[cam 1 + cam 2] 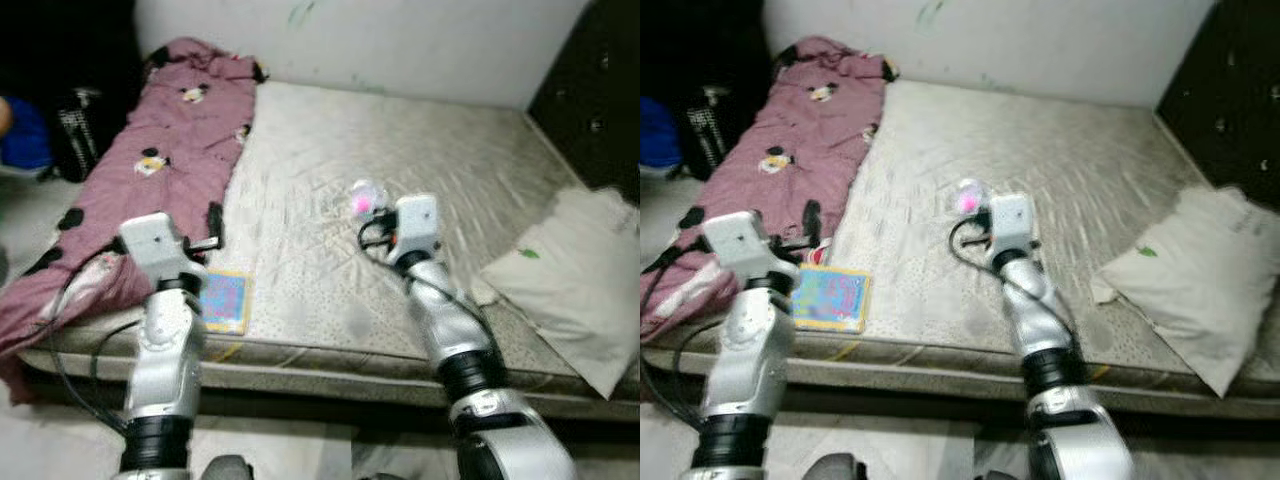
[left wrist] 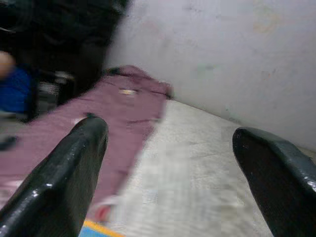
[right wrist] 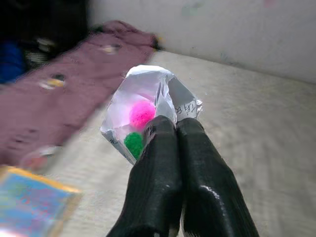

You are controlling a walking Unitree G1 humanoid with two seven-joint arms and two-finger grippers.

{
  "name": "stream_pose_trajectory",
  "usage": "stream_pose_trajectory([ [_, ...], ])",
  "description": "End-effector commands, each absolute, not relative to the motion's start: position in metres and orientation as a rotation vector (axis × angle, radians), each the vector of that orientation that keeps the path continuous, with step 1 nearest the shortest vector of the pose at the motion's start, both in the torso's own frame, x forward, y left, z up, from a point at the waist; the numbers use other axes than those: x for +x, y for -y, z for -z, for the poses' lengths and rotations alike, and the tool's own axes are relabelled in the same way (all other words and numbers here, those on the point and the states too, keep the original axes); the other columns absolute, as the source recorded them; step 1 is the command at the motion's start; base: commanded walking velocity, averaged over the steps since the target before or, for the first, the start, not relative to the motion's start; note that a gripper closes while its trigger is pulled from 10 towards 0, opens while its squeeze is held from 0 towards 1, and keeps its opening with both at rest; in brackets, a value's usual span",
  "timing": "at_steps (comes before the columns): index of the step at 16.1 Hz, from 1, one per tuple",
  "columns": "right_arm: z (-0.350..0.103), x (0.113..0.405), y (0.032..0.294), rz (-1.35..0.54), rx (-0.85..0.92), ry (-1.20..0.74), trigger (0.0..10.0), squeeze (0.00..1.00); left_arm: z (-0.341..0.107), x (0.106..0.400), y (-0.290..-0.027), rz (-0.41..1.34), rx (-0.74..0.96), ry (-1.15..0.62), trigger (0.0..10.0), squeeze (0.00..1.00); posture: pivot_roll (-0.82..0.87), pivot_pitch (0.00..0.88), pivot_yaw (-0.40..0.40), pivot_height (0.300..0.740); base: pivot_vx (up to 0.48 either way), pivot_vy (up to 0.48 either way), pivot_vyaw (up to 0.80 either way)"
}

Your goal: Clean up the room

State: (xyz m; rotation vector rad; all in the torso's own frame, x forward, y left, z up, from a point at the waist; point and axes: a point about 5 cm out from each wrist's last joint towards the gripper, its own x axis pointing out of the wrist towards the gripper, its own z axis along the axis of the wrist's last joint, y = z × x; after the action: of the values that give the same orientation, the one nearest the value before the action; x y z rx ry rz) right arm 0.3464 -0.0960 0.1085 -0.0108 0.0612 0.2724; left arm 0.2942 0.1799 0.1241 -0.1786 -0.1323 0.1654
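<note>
A small piece of crumpled white paper holds a pink pompom (image 3: 142,114) and a green one (image 3: 133,141). My right gripper (image 3: 170,129) is shut on the paper's lower edge and holds it above the middle of the bare mattress (image 1: 330,170); the same paper (image 1: 364,200) shows pink just beyond my right wrist. My left gripper (image 2: 170,148) is open and empty, raised over the bed's near left edge. A colourful book (image 1: 224,300) lies flat at that edge, beside the left arm.
A maroon blanket (image 1: 170,150) with cartoon prints lies along the mattress's left side and hangs off the corner. A white pillow (image 1: 575,285) sits at the right edge. Dark bags and a blue object (image 1: 25,135) stand left of the bed. A dark headboard (image 1: 595,90) is at far right.
</note>
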Motion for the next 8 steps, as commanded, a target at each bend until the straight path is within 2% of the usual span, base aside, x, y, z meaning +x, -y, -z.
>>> stream_pose_trajectory([
  [1,-0.1132,0.3485,0.1001,-0.28,-0.029,-0.045,10.0,0.0,-0.1301,0.2963,-0.1747,-0.161,-0.162,0.162,10.0,0.0,0.08,0.0,-0.072,0.74,0.0,0.476,0.0],
  [8,-0.1138,0.3472,0.0952,-0.322,-0.03,-0.036,10.0,0.0,-0.1327,0.2951,-0.1695,-0.096,-0.181,0.184,10.0,0.0,0.08,0.0,-0.073,0.74,0.0,0.0,0.0],
])
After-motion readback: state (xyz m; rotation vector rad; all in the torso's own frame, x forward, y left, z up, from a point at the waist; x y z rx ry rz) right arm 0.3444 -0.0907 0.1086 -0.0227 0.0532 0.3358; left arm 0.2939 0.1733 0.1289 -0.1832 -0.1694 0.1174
